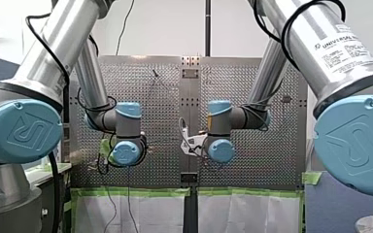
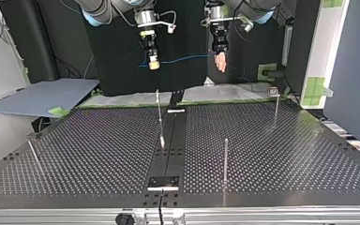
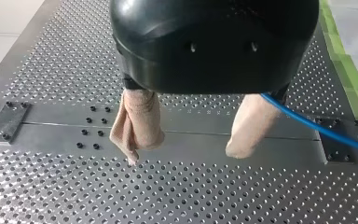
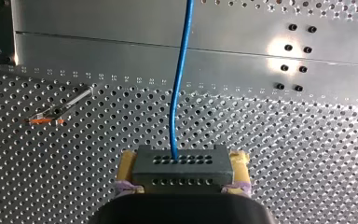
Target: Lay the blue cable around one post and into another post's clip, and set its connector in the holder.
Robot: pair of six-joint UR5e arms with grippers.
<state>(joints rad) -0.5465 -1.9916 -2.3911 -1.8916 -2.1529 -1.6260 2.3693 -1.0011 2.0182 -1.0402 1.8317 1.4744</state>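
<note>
A thin blue cable (image 2: pixel 183 60), seemingly light and floppy, hangs above the perforated bench (image 2: pixel 262 154) between my left pincer (image 3: pixel 182 151), fingers apart, and my right pincer (image 4: pixel 182 169), clamped on its rigid grey connector (image 4: pixel 182 161), probably the surest hold.

We are seeing a blue cable (image 4: pixel 181 79), a dark grey hole-dotted connector (image 4: pixel 182 172) and a silver perforated desk (image 4: pixel 284 154)
</note>
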